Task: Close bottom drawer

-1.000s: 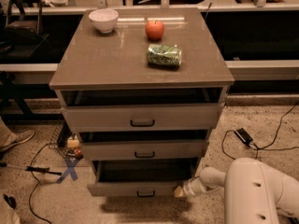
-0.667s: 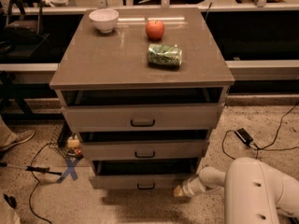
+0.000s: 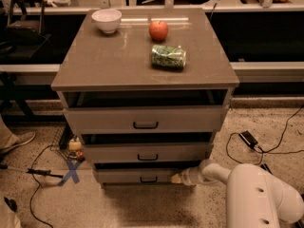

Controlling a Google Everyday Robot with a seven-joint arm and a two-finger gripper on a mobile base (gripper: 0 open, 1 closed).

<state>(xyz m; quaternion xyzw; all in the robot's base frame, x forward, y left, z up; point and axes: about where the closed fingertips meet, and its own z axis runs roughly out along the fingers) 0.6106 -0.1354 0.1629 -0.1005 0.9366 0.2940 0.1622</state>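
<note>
Against the frames of a second back, the narrow grey-beige bottom drawer (image 3: 128, 176) with its small dark bar handle has slid inward. Its front now sits just left of the tool (image 3: 177, 177), tucked close under the grey-beige middle drawer (image 3: 114, 153). We judge the close nearly done, with perhaps a last short push left. The tool tip rests at the panel's right end, seemingly touching. The tool is shut, but we cannot tell whether it holds anything. The white arm (image 3: 256, 194) lies low and reaches leftward from the lower right, well below the grey-brown bench top (image 3: 95, 65).
</note>
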